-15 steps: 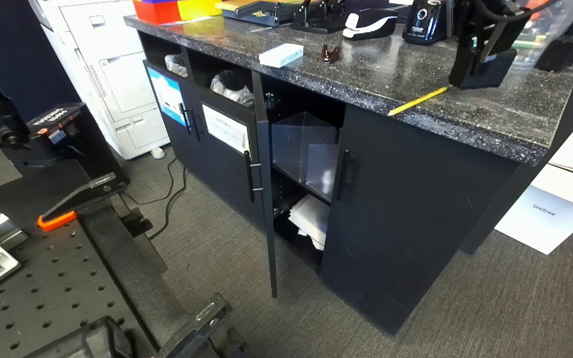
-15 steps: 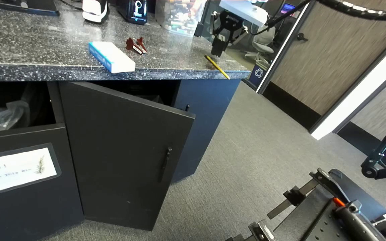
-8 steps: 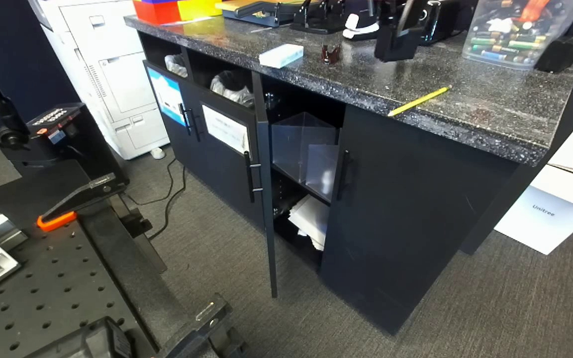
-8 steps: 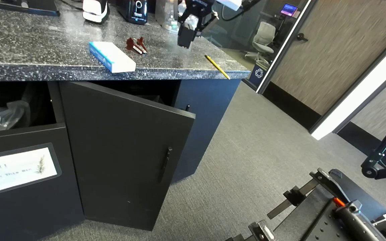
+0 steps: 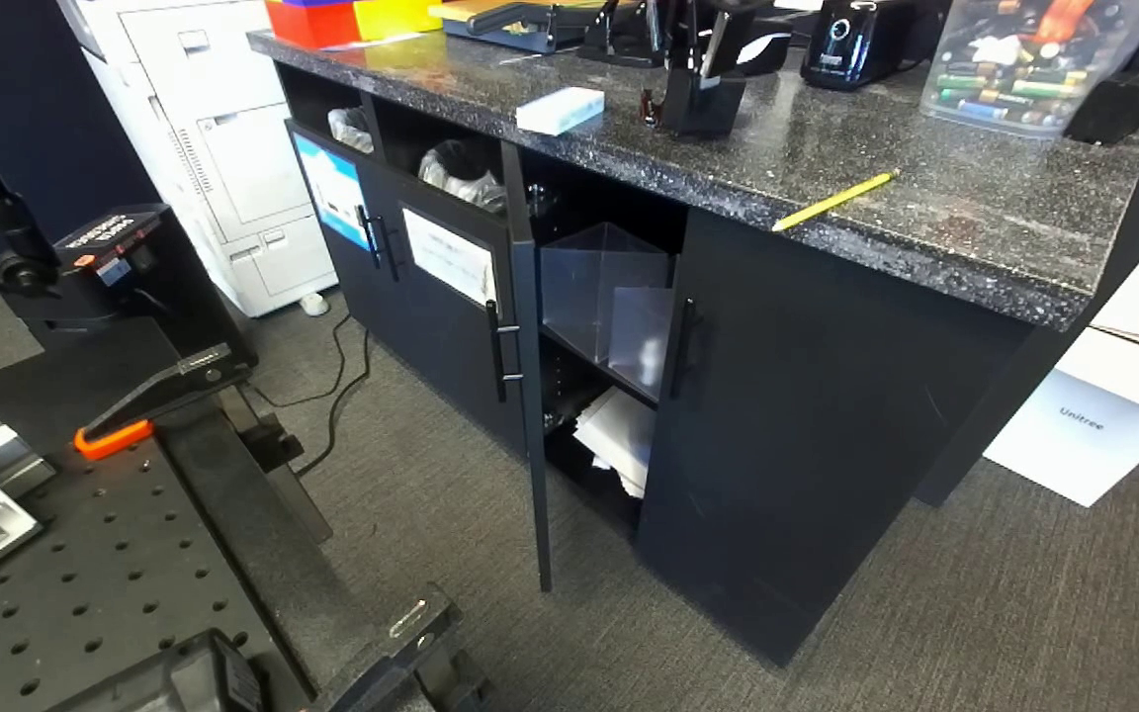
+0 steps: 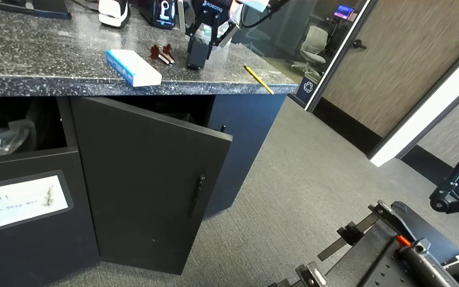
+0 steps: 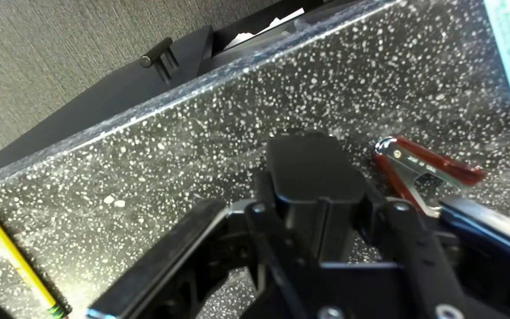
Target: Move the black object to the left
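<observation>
Block (image 7: 313,166), matte black and rectangular, is pinched by the Robotiq gripper (image 7: 314,197), whose jaws bear on either side of it. It sits low over the speckled countertop (image 6: 66,52); whether its lower end touches, I cannot tell. In both exterior views the red-handled staple remover (image 7: 410,165) is just to its left, apart from it in the wrist view, with the white-and-blue box (image 6: 136,68) further left and the yellow pencil (image 6: 258,79) off to the right. The step in hand seems to be the leftward carry, near set-down. The next move likely calls for parting the jaws and rising; going further left would want lift first.
</observation>
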